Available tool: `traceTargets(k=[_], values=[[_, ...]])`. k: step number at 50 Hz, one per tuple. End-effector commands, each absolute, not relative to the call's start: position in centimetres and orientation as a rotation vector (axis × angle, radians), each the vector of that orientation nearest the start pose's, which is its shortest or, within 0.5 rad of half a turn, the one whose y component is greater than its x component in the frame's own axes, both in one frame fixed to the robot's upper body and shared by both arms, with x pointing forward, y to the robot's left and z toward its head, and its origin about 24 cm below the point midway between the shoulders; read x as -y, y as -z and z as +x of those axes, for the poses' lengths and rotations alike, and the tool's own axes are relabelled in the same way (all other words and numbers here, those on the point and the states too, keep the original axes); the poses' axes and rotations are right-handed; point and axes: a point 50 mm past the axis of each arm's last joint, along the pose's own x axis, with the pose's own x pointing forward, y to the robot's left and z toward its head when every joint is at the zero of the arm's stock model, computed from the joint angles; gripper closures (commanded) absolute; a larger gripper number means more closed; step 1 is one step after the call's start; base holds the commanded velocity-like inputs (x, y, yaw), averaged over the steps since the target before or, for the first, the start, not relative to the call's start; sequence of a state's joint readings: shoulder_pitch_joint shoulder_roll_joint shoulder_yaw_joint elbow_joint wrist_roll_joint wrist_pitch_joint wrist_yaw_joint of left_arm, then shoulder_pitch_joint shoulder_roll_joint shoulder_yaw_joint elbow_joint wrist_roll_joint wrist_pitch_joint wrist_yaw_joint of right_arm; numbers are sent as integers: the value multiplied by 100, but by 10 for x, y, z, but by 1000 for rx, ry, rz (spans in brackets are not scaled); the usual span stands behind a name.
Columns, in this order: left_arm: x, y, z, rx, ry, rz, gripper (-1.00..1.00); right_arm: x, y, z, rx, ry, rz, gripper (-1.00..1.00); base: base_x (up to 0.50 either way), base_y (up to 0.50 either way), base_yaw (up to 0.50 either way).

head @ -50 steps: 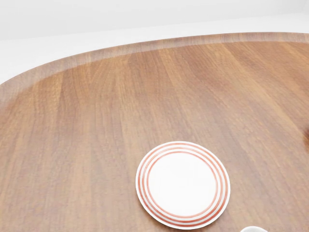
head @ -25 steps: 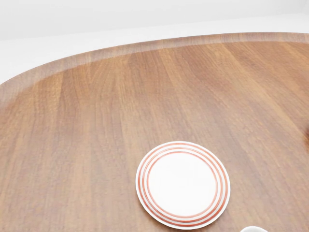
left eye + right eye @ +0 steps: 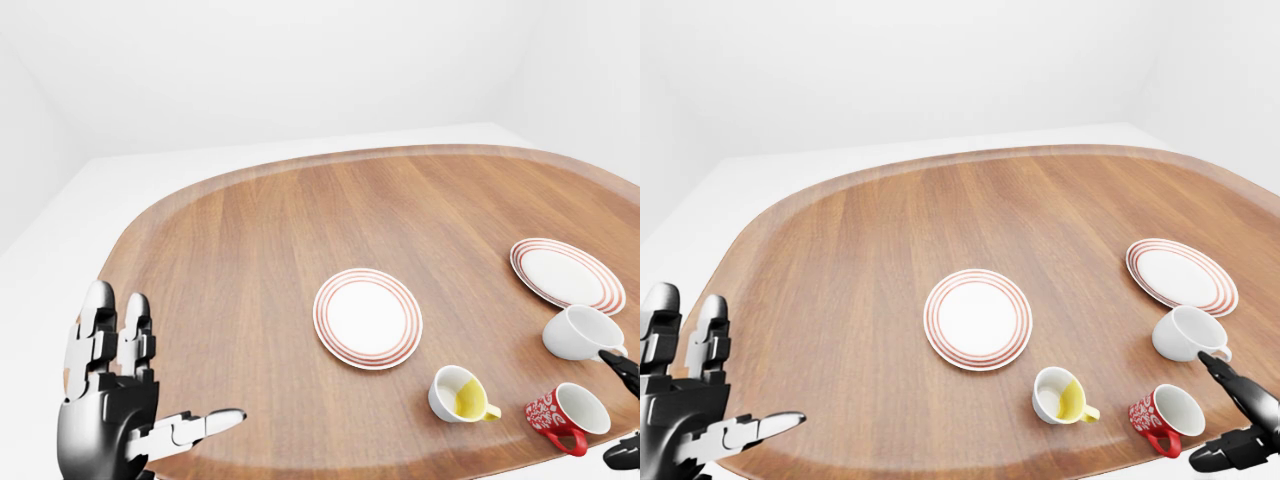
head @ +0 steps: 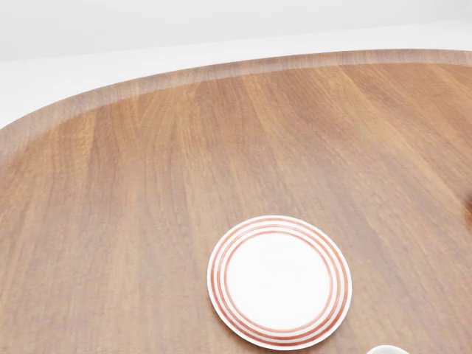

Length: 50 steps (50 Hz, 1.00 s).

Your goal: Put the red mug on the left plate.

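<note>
Both hands open: right hand (image 3: 1230,420) beside red mug (image 3: 1160,415), left hand (image 3: 110,400) well apart from left plate (image 3: 367,318).

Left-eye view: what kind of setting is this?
Likely a simulated dining setup: a rounded wooden table in a bare white room, laid with two red-ringed plates and three mugs, one a red mug.

A bare, white-walled room with no furnishing but one rounded wooden worktop (image 3: 250,250). Its tableware, two red-ringed plates (image 3: 367,318) and three mugs (image 3: 1061,396), hints at a dining setting, though everything looks computer-rendered.
</note>
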<state>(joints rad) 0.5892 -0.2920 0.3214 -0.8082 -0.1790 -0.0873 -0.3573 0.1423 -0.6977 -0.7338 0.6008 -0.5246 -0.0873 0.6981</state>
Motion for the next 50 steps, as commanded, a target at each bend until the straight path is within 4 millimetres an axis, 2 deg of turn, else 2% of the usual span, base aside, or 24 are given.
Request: traceTargets(k=[1, 13, 23, 41, 46, 50], values=[[-205, -123, 116, 343, -212, -47, -100, 446, -56, 135, -814, 122, -740, -100, 0, 0, 0], [-205, -123, 116, 343, -214, -47, -100, 446, -53, 131, -833, 121, -737, -100, 0, 0, 0], [-205, -123, 116, 342, -214, -47, -100, 446, -39, 131, -892, 86, -695, -100, 0, 0, 0], [-204, -122, 117, 336, -213, -45, -100, 454, -22, 128, -962, 132, -628, -100, 0, 0, 0], [-204, -121, 118, 333, -211, -44, -100, 453, -26, 135, -930, 140, -644, -100, 0, 0, 0], [-204, -121, 119, 333, -213, -42, -100, 453, -31, 147, -892, 159, -662, -100, 0, 0, 0]])
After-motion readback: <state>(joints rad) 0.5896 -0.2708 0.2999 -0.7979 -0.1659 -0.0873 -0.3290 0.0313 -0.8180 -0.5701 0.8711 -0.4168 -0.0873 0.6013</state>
